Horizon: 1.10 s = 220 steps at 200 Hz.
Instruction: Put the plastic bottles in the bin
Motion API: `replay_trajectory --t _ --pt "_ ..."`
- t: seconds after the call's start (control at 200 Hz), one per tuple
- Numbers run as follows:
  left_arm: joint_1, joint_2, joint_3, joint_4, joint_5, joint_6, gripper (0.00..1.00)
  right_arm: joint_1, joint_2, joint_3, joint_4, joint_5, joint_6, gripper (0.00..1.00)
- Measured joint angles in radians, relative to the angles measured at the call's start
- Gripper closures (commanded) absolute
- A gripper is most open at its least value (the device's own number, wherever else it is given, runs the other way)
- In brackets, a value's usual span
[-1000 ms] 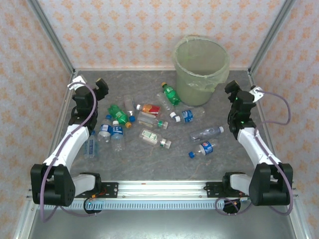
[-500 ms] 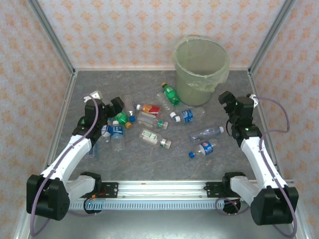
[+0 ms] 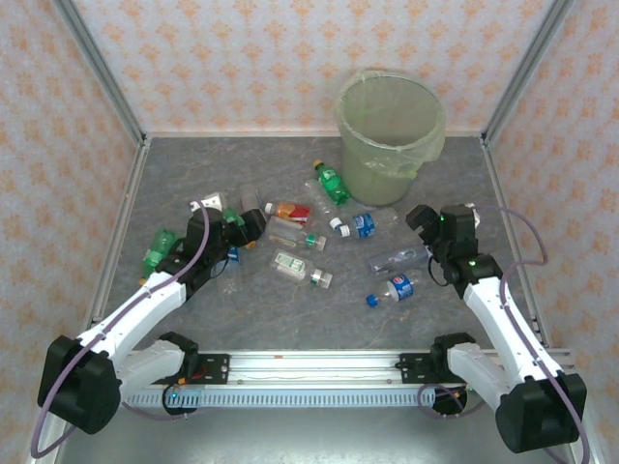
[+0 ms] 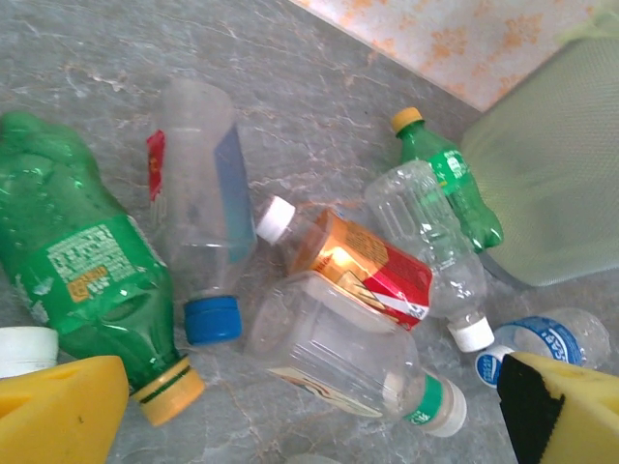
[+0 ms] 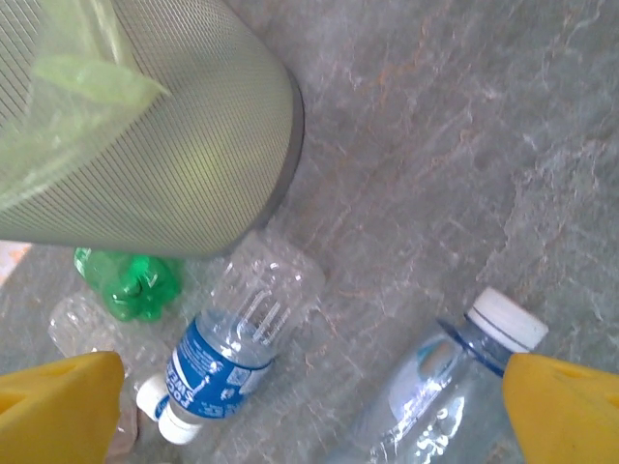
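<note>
Several plastic bottles lie scattered on the grey table in front of the pale-green bin (image 3: 390, 135). My left gripper (image 3: 248, 224) hangs open over the left cluster. In the left wrist view my gripper (image 4: 314, 425) has a clear bottle with a green-banded cap (image 4: 338, 353) below its gap, untouched. Around it lie a green bottle (image 4: 82, 275), a blue-capped clear bottle (image 4: 198, 203) and a red-labelled bottle (image 4: 363, 266). My right gripper (image 3: 420, 217) is open beside the bin. Under my right gripper (image 5: 309, 416) lie a blue-labelled bottle (image 5: 232, 343) and a bluish white-capped bottle (image 5: 445, 387), neither held.
The bin's wall (image 5: 145, 126) stands just behind the right gripper. A green bottle (image 3: 332, 184) rests against the bin's base. Another green bottle (image 3: 158, 249) lies left of the left arm. Metal posts and patterned walls close off the table on three sides.
Both arms have swung inward from the table's sides and dropped toward the bottles. The left one now covers the left cluster, and a green bottle shows to its left. Both grippers stayed open.
</note>
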Motion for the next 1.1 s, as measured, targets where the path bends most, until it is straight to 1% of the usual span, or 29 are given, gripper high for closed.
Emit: replay_trajectory --t 0.18,0.35,0.39,0.47,0.561,0.711,0.951,1.101 --pt "-0.045 0.0 0.0 0.0 -0.007 -0.001 0.01 0.039 0.0 -0.032 -0.034 -0.022 0.04 0.0" --pt "-0.105 0.0 0.0 0.0 -0.013 -0.004 0.01 0.05 0.013 -0.04 -0.078 -0.038 0.07 0.0" --pt "-0.118 0.0 0.0 0.0 -0.016 -0.004 0.01 0.05 0.018 -0.04 -0.09 -0.039 0.074 0.02" --pt "-0.139 0.0 0.0 0.0 -0.017 -0.005 0.01 0.052 0.02 -0.053 -0.108 -0.045 0.084 0.13" --pt "-0.155 0.0 0.0 0.0 -0.025 -0.011 0.01 0.052 0.019 -0.084 -0.125 -0.068 0.112 0.14" --pt "-0.175 0.003 0.021 -0.019 -0.04 -0.016 0.01 0.052 -0.015 -0.125 -0.179 -0.097 0.142 0.14" --pt "-0.176 0.004 0.072 -0.046 -0.045 -0.011 0.01 0.052 -0.085 -0.14 -0.23 -0.14 0.173 0.14" --pt "-0.176 0.003 0.082 -0.047 -0.045 -0.011 0.01 0.052 -0.117 -0.14 -0.287 -0.142 0.176 0.13"
